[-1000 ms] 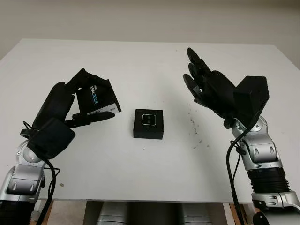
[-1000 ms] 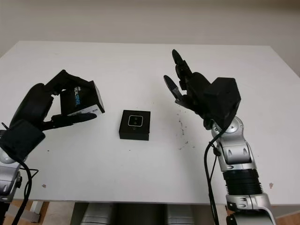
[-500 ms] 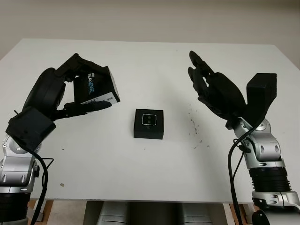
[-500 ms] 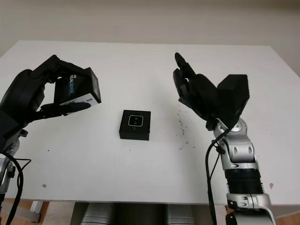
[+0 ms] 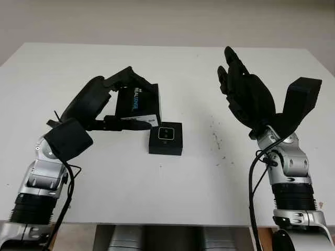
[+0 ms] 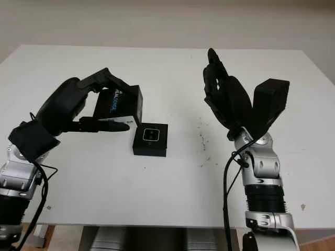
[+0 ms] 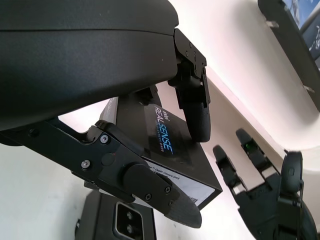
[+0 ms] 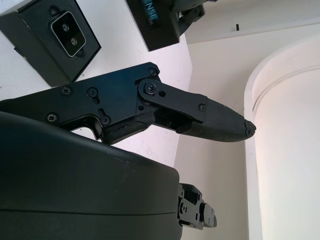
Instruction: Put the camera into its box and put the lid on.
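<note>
Left hand (image 5: 112,107) clasping lid (image 5: 137,103), shifted inward from counter's (image 5: 167,198) left side to just beside mid-counter box (image 5: 166,138) with camera (image 5: 166,134) seated, capping imminent; right hand (image 5: 245,97) open, raised.

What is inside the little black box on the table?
The box sits open, with the camera inside, two lenses facing up. Whatever lies under the camera is hidden. The left hand holds the lid just beside the box.
</note>
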